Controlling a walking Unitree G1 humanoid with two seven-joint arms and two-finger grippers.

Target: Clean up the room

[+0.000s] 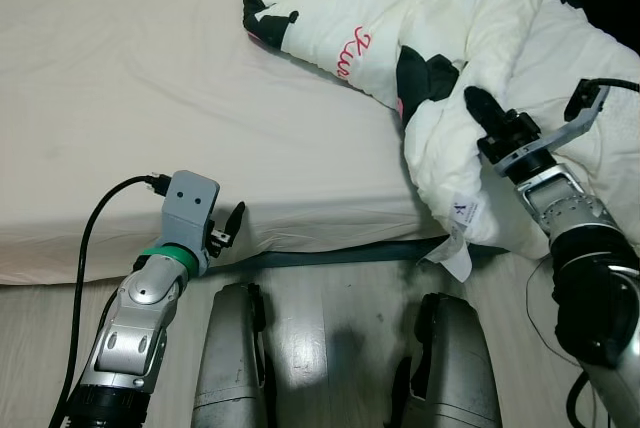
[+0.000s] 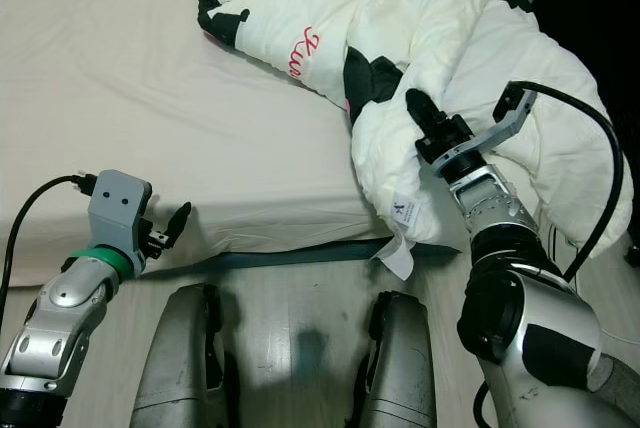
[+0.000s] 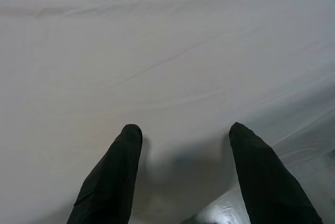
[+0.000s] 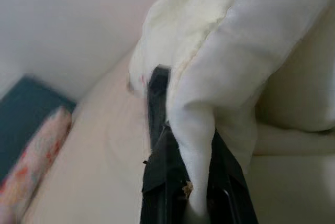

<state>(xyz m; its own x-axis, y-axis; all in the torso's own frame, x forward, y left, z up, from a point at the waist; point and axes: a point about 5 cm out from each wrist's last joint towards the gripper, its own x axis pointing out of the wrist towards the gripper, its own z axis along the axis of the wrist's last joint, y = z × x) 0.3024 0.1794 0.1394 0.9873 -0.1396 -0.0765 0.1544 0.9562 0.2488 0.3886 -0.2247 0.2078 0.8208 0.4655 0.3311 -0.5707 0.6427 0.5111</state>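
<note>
Right pincer (image 4: pixel 191 182) clamped on quilt (image 1: pixel 480 58) fold at bed (image 1: pixel 130 98) edge, left pincer (image 3: pixel 183 177) apart over bed; thin grip might slip when pulled

Soft puffy cloth duvet (image 1: pixel 480 78), smooth matt bedsheet (image 1: pixel 130 78), glossy pale wood floor (image 1: pixel 330 318).

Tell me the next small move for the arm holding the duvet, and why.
Probably draw the right gripper up and across the bed, spreading the duvet. Its fingers pinch a fold of fabric in the right wrist view, while the duvet lies bunched at the bed's corner, spilling over the edge. The left gripper hovers open over bare sheet.
</note>
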